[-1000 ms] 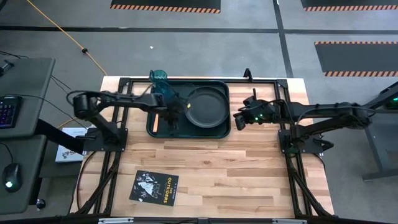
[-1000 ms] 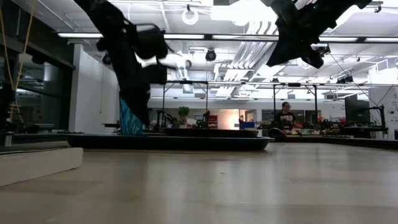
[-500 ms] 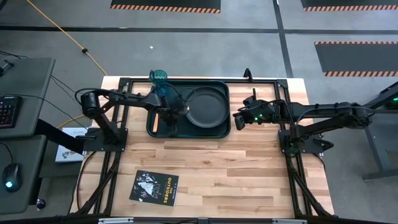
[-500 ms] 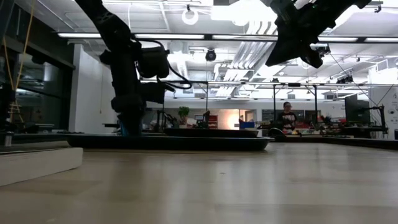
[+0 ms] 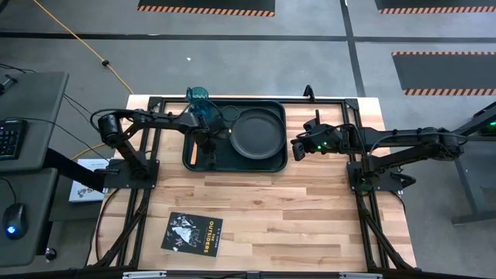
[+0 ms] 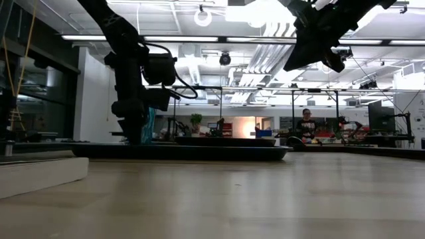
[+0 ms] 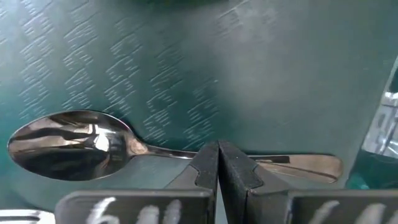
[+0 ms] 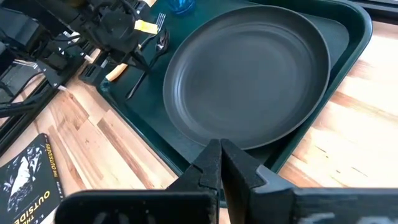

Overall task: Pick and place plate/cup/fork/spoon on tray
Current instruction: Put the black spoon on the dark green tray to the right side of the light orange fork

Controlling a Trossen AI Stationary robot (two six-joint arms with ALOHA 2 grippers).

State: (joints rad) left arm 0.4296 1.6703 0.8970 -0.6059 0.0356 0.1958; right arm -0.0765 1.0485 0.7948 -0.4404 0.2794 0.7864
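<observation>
The dark green tray [image 5: 198, 159] lies at the table's far side. It holds the dark plate [image 5: 256, 132] on its right half. The teal cup [image 5: 198, 98] stands at its far left corner. The spoon [image 7: 68, 140] lies flat on the tray's left half, and the fork [image 8: 160, 20] lies beside it. My left gripper [image 7: 217, 155] is shut and points down over the middle of the spoon's handle [image 7: 292, 163]. My right gripper [image 8: 219, 155] is shut and empty. It hangs in the air just right of the tray [image 5: 297, 149]. My left gripper has its shut fingertips [image 7: 208, 163] standing over the middle of the spoon's handle, from above and pointing down. I cannot tell whether they touch the handle. The spoon lies flat on the tray floor.
A black booklet with white print [image 5: 192, 232] lies near the table's front left. The arms' black frames stand at the table's left and right sides. Bare wood lies between the tray and the front edge.
My left gripper has moved a little toward the table's left edge over the tray. It has straightened from a tilt and now points straight down. The cup, earlier in plain sight beside the arm in the low view, is now mostly hidden behind it.
</observation>
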